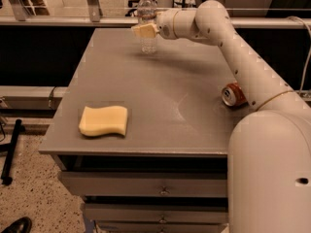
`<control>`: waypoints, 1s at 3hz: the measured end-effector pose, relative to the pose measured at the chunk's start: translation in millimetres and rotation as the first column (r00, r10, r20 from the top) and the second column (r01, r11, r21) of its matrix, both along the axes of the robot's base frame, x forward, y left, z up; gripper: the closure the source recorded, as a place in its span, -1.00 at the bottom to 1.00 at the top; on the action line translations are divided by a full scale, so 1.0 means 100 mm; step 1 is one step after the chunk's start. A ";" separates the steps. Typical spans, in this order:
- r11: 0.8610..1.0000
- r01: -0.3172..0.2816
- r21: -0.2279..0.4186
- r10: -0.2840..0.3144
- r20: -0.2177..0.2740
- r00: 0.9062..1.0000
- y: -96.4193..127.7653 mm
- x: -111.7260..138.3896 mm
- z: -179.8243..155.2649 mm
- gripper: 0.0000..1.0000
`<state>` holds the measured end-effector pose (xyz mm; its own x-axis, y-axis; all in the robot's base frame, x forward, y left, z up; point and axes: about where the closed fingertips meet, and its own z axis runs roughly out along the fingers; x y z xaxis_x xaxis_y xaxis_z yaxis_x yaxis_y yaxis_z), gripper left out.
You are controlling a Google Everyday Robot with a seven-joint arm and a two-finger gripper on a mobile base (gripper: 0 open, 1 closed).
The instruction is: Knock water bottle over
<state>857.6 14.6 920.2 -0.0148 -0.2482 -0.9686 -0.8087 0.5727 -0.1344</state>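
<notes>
The water bottle (147, 21) is a clear ribbed plastic bottle with a white cap. It stands upright near the far edge of the grey table (165, 96). My gripper (141, 31) has pale yellow fingers and sits right at the bottle's middle, in front of it and overlapping it. The white arm reaches in from the right across the back of the table. I cannot tell whether the gripper touches the bottle.
A yellow sponge (103, 121) lies near the front left of the table. A red soda can (233, 94) lies on its side at the right, partly behind my arm. A rail and glass partition run behind the table. Drawers sit below the tabletop.
</notes>
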 end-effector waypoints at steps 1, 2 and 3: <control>0.999 0.000 -0.054 0.002 0.050 0.999 -0.14 -0.19 0.19 0.88; 0.983 -0.010 -0.183 0.024 0.075 0.997 -0.29 -0.43 0.40 1.00; 0.897 -0.064 -0.437 0.074 0.007 0.997 -0.56 -0.72 0.34 1.00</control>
<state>786.0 -41.0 953.7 0.0383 -0.6458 -0.7625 -0.8380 0.3949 -0.3766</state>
